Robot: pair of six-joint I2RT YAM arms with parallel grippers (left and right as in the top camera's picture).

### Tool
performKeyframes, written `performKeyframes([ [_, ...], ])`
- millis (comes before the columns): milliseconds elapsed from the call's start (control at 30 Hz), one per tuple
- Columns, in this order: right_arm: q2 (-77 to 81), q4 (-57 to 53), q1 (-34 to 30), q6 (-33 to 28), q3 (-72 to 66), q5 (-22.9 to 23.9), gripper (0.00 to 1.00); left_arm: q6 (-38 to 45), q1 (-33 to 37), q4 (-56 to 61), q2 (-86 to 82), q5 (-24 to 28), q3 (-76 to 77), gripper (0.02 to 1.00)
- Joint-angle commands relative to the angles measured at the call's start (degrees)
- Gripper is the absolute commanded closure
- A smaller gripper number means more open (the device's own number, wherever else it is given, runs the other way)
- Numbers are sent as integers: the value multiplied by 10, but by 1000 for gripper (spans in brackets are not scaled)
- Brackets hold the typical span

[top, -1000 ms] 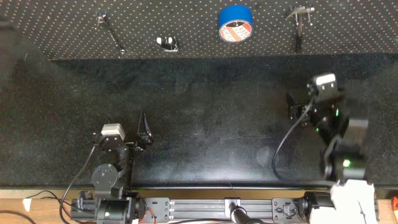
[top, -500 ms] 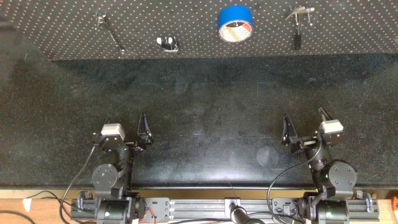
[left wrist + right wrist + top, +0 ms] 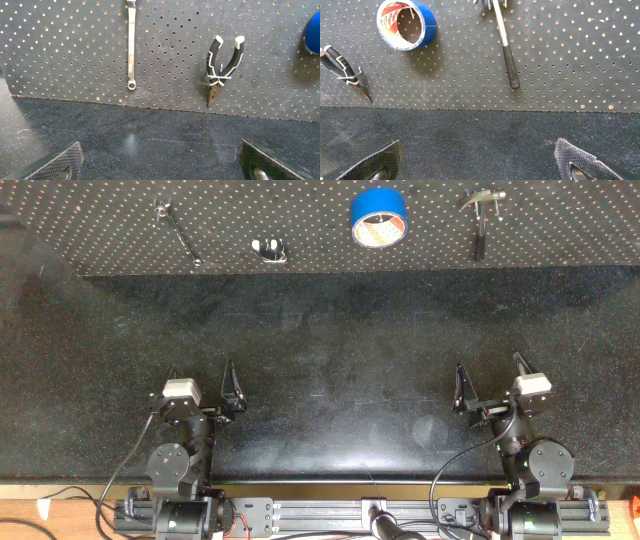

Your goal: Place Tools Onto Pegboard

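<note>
Near the black matted bench's [image 3: 330, 350] front edge, the left gripper [image 3: 200, 375] and right gripper [image 3: 488, 370] sat spread and empty, with open surface ahead. At the far edge, the dark perforated pegboard [image 3: 300, 220] carried a slim silver wrench [image 3: 131, 42], black-and-white-handled pliers [image 3: 220, 65], a blue tape roll [image 3: 406, 22] and a black-gripped metal hammer [image 3: 504, 42].

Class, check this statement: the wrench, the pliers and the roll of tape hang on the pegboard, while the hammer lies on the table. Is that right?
Not quite. The hammer does not lie on the table. It hangs on the pegboard too, beside the roll of tape, as the right wrist view shows. The wrench and the pliers hang there as stated.
</note>
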Motion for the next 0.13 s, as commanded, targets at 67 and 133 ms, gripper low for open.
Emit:
performKeyframes([
  [67, -7, -3, 4, -9, -2, 3, 1, 7, 2, -3, -4, 2, -1, 23],
  [133, -7, -3, 4, -9, -2, 3, 1, 7, 2, -3, -4, 2, -1, 20],
])
